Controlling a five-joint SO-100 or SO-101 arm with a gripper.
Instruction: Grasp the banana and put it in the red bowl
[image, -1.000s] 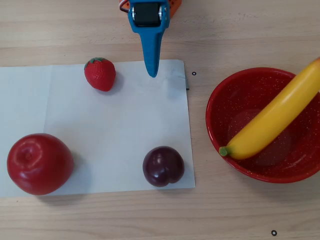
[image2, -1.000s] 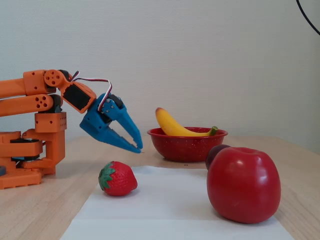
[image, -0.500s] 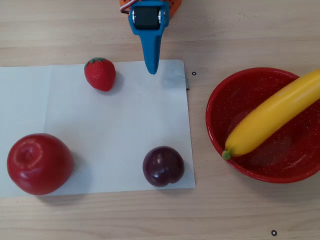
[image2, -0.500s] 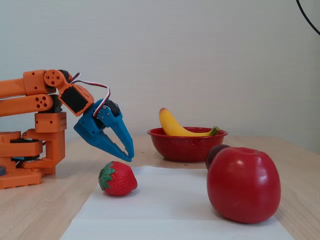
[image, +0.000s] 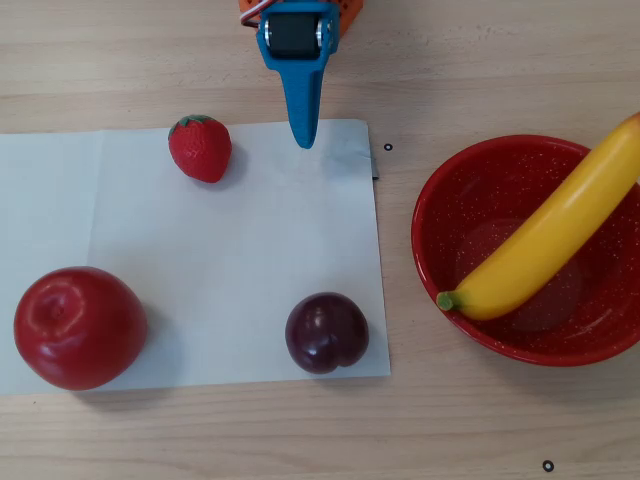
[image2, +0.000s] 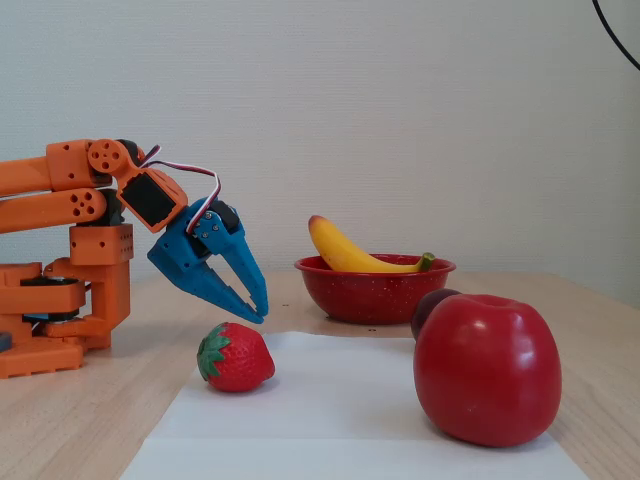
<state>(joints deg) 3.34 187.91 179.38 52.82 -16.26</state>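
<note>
The yellow banana (image: 553, 232) (image2: 345, 252) lies inside the red bowl (image: 440, 195) (image2: 375, 290), its far end sticking out over the rim. My blue gripper (image: 303, 140) (image2: 258, 313) hangs tilted down over the top edge of the white paper, well left of the bowl in the overhead view. Its jaws are shut with nothing between them. In the fixed view the tips hover just above the strawberry.
A strawberry (image: 200, 148) (image2: 236, 357), a big red apple (image: 78, 327) (image2: 486, 368) and a dark plum (image: 327, 332) (image2: 430, 305) sit on a white paper sheet (image: 220, 250). The orange arm base (image2: 60, 300) stands at the left of the fixed view.
The gripper dropped and pulled back a little a second ago and now stays still. The banana rocked in the bowl, swinging back and forth.
</note>
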